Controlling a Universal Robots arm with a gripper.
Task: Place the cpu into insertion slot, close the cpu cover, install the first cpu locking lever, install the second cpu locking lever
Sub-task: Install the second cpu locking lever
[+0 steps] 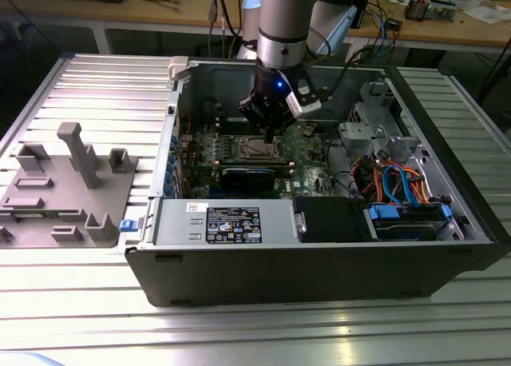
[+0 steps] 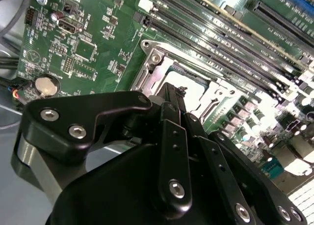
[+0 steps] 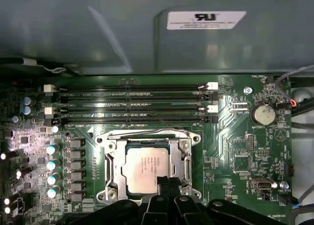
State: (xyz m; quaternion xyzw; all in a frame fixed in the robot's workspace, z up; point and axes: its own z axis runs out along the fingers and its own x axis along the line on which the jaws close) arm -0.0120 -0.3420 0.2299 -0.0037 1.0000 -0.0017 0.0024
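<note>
Open computer case [image 1: 239, 290] lying on a ribbed metal table [image 1: 96, 86], centre of the exterior view; grey fixture block [image 1: 68, 194] with upright pegs at that view's left, right beside the case; robot arm [image 1: 283, 22] descending from the upper centre into the case; gripper [image 1: 270, 130] positioned just over the socket area of the green motherboard [image 1: 307, 154]. Cpu [image 3: 145, 170] seated in the insertion slot, lower centre of the first wrist view, dull silver top facing up; in the second wrist view a pale corner of it [image 2: 189, 87] shows beyond the black fingers [image 2: 171, 117]. Cpu cover [image 3: 181, 158] lying closed as a silvery frame around the chip, chip visible through its square window. Thin wire locking lever [image 3: 147, 132] running along the upper edge of the socket frame in the first wrist view; whether it is latched cannot be told. Jaws pressed together to a narrow point, fingertips [image 3: 167, 184] at the lower edge of the cpu, nothing pinched between them; contact with the chip or frame cannot be told. Four memory slots [image 3: 132, 104] above the socket in the first wrist view; round coin battery [image 3: 263, 114] at right of that frame, also at left centre of the second wrist view [image 2: 45, 86]. Bundle of orange and blue cables [image 1: 399, 182] at the exterior view's right inside the case
</note>
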